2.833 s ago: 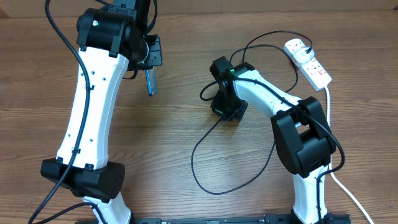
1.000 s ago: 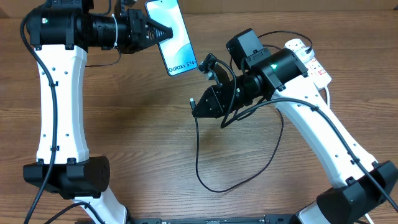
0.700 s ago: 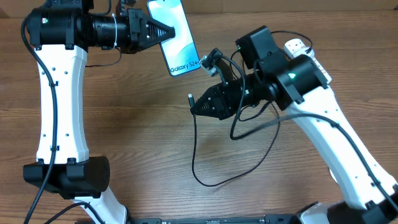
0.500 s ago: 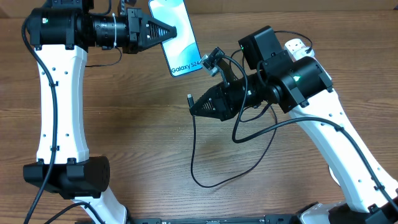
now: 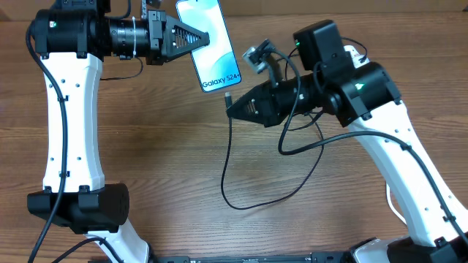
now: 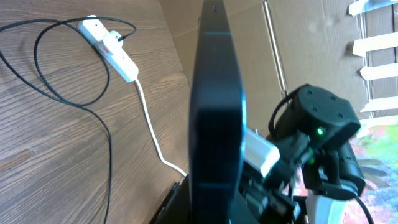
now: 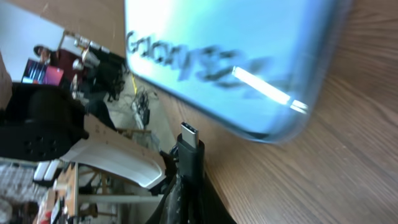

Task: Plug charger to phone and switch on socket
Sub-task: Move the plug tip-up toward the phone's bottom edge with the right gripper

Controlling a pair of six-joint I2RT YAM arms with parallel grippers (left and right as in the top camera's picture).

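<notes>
Just below the phone's (image 5: pixel 212 44) "Galaxy S24" end, the charger's (image 5: pixel 227 161) connector tip (image 7: pixel 189 135) hovers, not yet plugged in.
Left gripper (image 5: pixel 196 39) is clamped on the phone's side, holding it off the wooden table (image 5: pixel 161 146), lit screen up. Right gripper (image 5: pixel 235 108) is closed tight on the charger just behind the tip, which is near the phone's edge but apart from it. The socket (image 6: pixel 112 46) lies on the table well beyond the phone.

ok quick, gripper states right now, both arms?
Left gripper: shut on the phone, holding it up off the table.
Right gripper: shut on the charger, just behind its connector tip.
</notes>
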